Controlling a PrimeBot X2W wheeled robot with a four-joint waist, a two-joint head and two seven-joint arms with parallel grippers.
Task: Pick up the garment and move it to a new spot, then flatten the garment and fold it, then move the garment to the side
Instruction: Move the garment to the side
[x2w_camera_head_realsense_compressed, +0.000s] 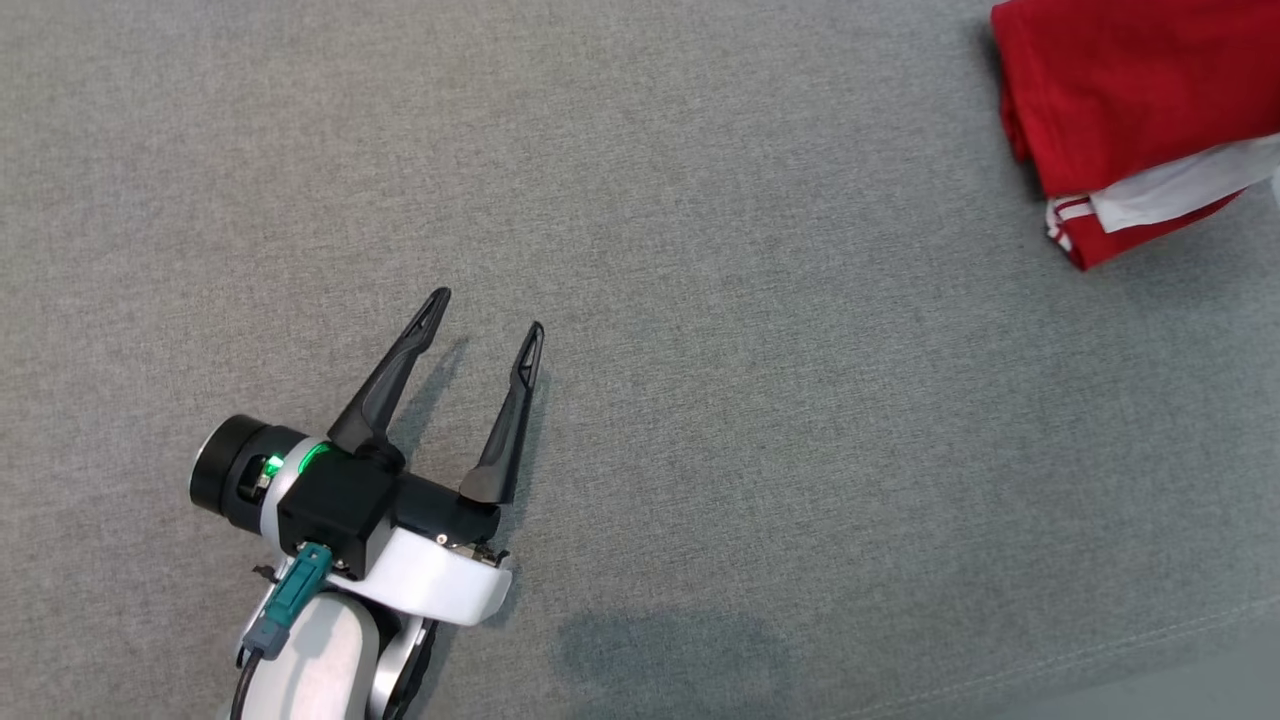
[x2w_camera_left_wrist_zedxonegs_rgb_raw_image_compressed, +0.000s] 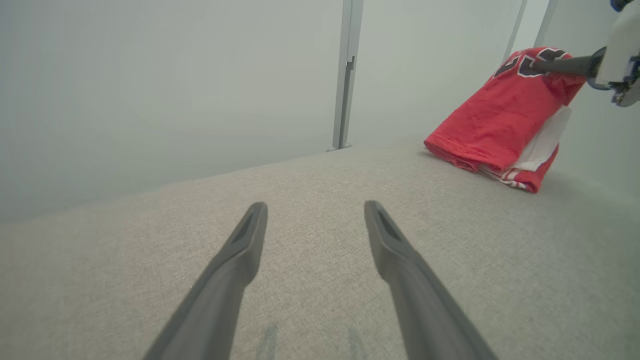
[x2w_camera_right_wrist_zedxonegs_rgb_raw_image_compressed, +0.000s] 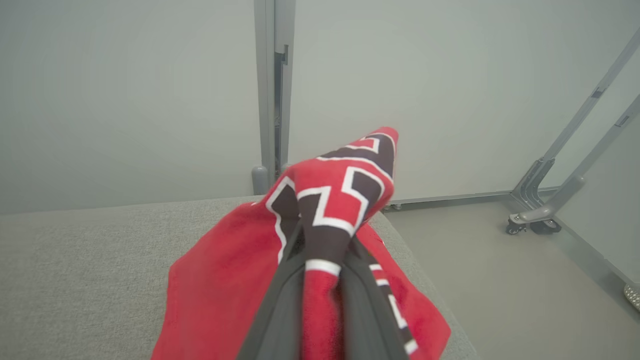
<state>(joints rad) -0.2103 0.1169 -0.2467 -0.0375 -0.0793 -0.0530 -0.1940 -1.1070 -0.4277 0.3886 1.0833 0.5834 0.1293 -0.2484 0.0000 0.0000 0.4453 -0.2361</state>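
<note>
At the lower left of the head view, the left gripper (x2w_camera_head_realsense_compressed: 488, 312) is reaching forward over the grey fabric surface (x2w_camera_head_realsense_compressed: 760, 250). Its pale forearm is coming up from the bottom edge, and its wrist is angling the two dark fingers up and slightly to the right. Those fingers are standing wide apart with nothing between them and are casting a shadow on the cloth just beside them. The tips are not touching the surface.

Well apart from it, toward the upper right, the red garment (x2w_camera_head_realsense_compressed: 1120, 100) is sitting in a folded bundle near the surface's right edge, showing white trim and black-and-white lettering. The right gripper (x2w_camera_right_wrist_zedxonegs_rgb_raw_image_compressed: 324, 250) is coming in from the right with its fingers roughly level, as the left wrist view shows. They are pinching tightly on an upper fold of the garment, pulling it into a peak while the lower hem is resting on the surface.
</note>
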